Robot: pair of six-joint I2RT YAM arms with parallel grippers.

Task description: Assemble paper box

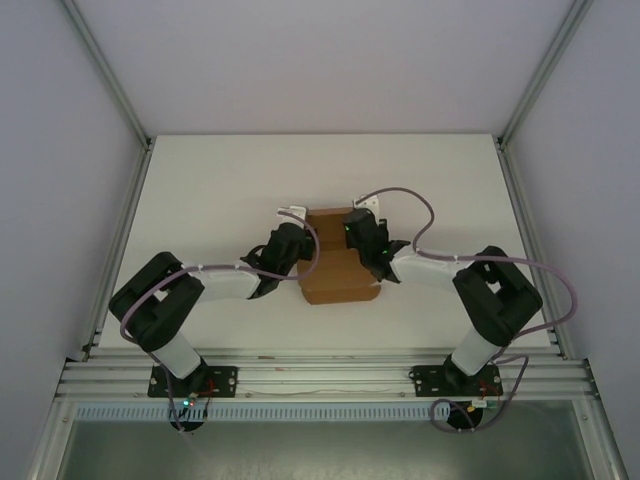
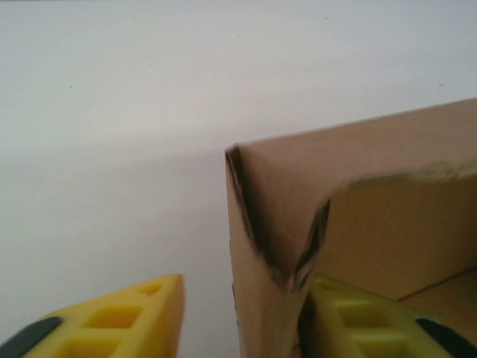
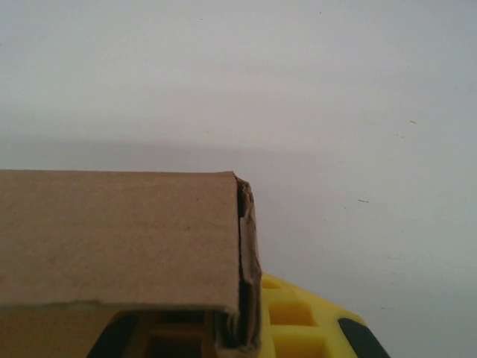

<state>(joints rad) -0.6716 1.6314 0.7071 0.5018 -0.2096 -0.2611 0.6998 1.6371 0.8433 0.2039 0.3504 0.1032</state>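
**So, standing the walls up without wrecking the corners**

We've got the paper box (image 1: 338,278) mid-table between the two arms. It's half formed, with walls up at the far end and the open face up. Our read is that the side walls are being stood up and locked.

To do it well, we'd press both sides evenly and low by the crease. The corner in the left wrist view looks frayed, and thin card buckles easily.

Its long axis runs near-to-far, away from the arm bases.

The left gripper (image 2: 242,306) is open and straddles the left wall, one finger inside and the outer one clear of the card. The right gripper (image 3: 223,328) straddles the opposite corner with one finger tight beside it. We can't tell whether it's pinching. Around it all is white table (image 1: 200,200).
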